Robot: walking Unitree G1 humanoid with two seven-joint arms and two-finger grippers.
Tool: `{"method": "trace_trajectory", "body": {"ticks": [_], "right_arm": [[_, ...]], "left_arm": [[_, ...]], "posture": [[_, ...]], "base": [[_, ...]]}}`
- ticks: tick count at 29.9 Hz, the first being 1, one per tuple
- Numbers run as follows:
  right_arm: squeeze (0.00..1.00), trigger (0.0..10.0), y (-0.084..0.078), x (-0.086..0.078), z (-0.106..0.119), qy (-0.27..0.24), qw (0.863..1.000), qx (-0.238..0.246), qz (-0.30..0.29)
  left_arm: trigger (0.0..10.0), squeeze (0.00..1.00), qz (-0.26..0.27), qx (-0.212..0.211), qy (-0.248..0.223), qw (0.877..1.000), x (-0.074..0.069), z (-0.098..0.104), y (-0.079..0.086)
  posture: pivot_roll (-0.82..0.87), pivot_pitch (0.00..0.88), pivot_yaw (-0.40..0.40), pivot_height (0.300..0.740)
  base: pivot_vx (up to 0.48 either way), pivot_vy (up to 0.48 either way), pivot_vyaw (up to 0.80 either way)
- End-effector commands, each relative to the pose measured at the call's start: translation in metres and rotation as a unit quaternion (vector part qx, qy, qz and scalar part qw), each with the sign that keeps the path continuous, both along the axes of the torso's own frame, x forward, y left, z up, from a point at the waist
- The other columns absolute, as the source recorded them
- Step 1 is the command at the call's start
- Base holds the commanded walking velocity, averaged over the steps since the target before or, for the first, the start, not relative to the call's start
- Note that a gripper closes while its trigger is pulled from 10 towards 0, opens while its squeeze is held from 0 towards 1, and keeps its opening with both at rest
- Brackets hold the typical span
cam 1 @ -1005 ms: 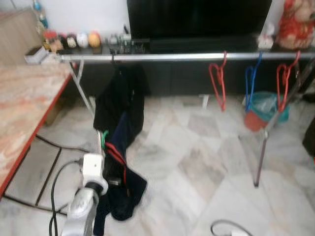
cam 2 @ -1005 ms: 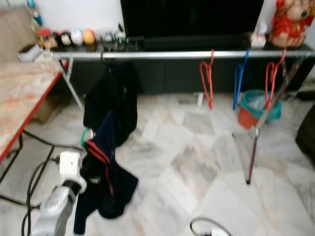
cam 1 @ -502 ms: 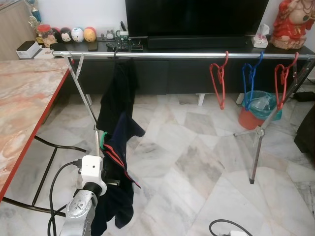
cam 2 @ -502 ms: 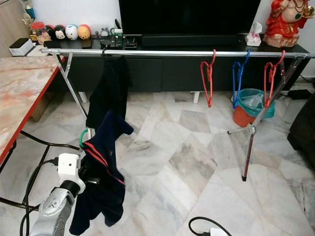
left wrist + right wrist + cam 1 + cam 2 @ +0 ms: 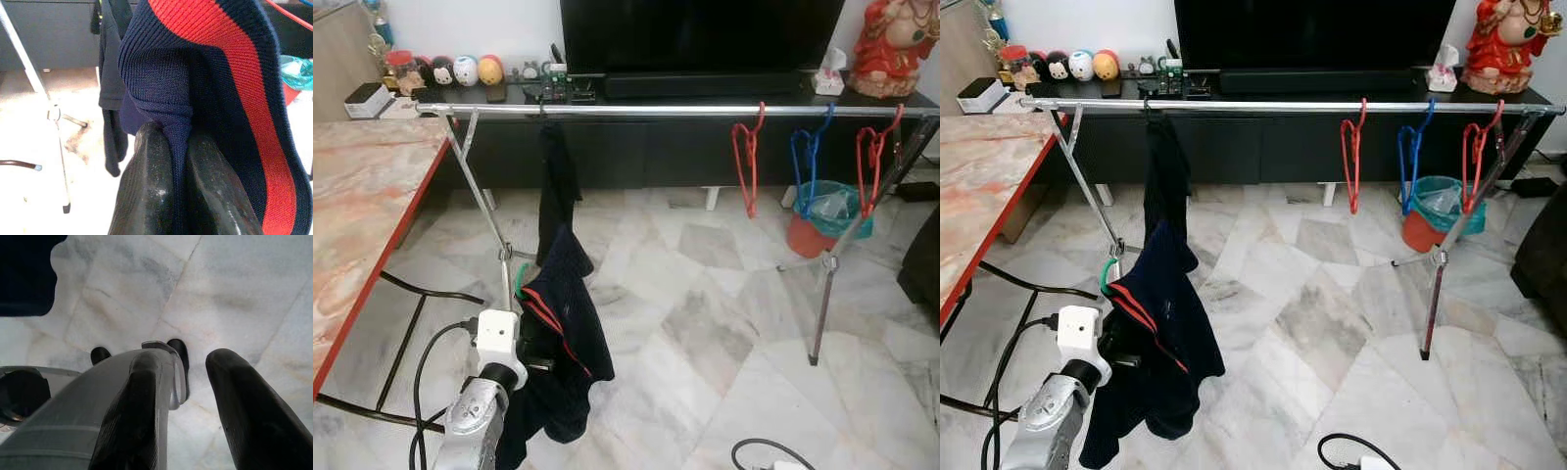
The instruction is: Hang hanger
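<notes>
Navy shirt [image 5: 563,338] on its green hanger [image 5: 520,281] is pinched by the left pincer [image 5: 177,147]; gripping cloth alone, the hanger could slip before reaching the rail [image 5: 646,111]. Right pincer [image 5: 190,382] hangs spread.

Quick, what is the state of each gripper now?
Left gripper: closed on the navy shirt.
Right gripper: open, holding nothing.

Head views: I read both as sharp and evenly lit, no motion blur. Marble floor [image 5: 724,323] bright, with soft pale sheen; shadows faint. TV screen [image 5: 700,34] reads solid black. Left wrist view: navy garment [image 5: 205,98] crisp, fingers [image 5: 146,196] close and soft, floor behind overexposed. Right wrist view: fingers [image 5: 244,406] blurred, dark, tiles washed pale.
</notes>
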State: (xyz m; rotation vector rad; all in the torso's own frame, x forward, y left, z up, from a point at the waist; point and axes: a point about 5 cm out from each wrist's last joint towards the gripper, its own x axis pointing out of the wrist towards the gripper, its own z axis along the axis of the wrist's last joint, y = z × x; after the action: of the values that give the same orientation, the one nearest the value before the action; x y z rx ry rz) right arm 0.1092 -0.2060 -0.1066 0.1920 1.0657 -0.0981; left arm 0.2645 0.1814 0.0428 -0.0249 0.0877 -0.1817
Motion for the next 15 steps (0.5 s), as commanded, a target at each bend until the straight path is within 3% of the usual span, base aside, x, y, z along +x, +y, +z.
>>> {"method": "trace_trajectory", "body": {"ticks": [1,15], "right_arm": [[0.0,10.0,0.0003,-0.0055,-0.0015,0.005,1.0,0.0,-0.01],[0.0,10.0,-0.0001,-0.0032,-0.001,0.004,1.0,-0.008,-0.012]], "left_arm": [[10.0,0.0,-0.003,-0.006,-0.025,1.0,0.0033,0.0095,-0.0011],[10.0,0.0,0.003,-0.006,-0.028,1.0,0.0037,0.0114,0.0003]], "posture": [[-0.09,0.0,0.031,0.74],[-0.09,0.004,0.03,0.74]], "base": [[-0.281,0.0,0.0],[-0.301,0.0,0.0]]}}
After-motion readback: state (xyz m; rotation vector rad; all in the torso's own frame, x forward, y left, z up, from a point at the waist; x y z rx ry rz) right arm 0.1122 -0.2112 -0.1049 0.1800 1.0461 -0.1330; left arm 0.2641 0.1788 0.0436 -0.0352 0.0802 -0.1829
